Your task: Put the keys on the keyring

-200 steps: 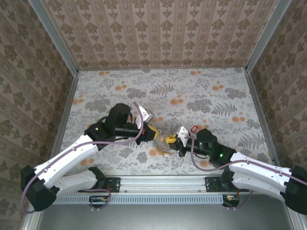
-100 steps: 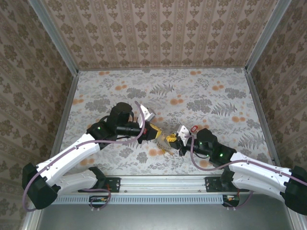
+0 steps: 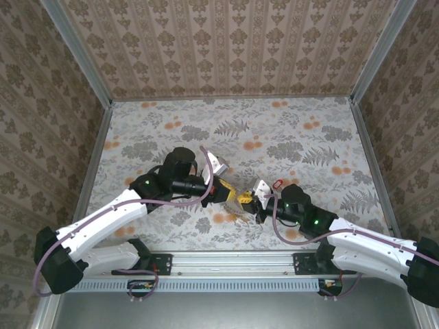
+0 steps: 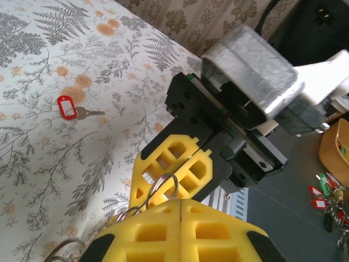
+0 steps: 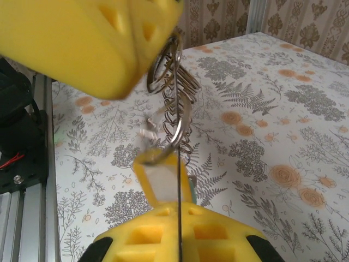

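- The keyring [image 5: 173, 76] is pinched in the closed left hand [image 4: 180, 210]. The keyring's thin edge is clamped in the right hand [image 5: 179, 218], with a yellow-tagged key just beyond its fingers.
- If pushed off-line, the coil could be twisted aside and the key dropped.
- A red key [image 3: 277, 183] is left on the counter [image 3: 309, 130].

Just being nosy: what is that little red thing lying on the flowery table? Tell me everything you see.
It is a small key: a red, plastic-looking head with a pale label panel, and a short silvery metal blade. It lies flat on the table, loose and alone, touching nothing else.
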### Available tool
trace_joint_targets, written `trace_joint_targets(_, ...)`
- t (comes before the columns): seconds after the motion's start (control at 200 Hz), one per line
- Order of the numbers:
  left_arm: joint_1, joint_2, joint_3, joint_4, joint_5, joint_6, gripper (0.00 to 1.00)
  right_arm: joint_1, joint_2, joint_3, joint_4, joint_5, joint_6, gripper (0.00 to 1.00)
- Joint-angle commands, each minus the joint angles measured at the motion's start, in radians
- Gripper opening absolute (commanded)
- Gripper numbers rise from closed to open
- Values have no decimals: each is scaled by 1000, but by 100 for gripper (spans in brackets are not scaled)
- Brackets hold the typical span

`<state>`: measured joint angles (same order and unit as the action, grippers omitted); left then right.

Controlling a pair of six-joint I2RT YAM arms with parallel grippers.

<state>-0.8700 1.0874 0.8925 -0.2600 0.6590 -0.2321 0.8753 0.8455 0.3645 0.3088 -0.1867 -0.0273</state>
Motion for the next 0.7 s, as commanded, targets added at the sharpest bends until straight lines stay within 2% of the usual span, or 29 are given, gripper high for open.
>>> trace_joint_targets(0.0, -4, -3, 53, -71, -44, 26, 13, 4, -25, -4, 69, -11, -16, 0)
trace_joint_targets(0.07, -2, -14, 67, -110, -62, 40, 17, 5, -28, -6, 70, -11, -16, 0)
trace_joint_targets(0.25, -3, -74, 52, -131, -90, 14, 16, 4, -35, -7, 76, -7, -16, 0)
trace_joint_targets(0.545, 2, -120, -44, 5, -120, -105, 16, 5, -32, -13, 98, -14, -4, 0)
trace_joint_targets(0.695, 6, -97, -42, 6, -149, -97, 23, 4, -37, -13, 102, -14, 1, 0)
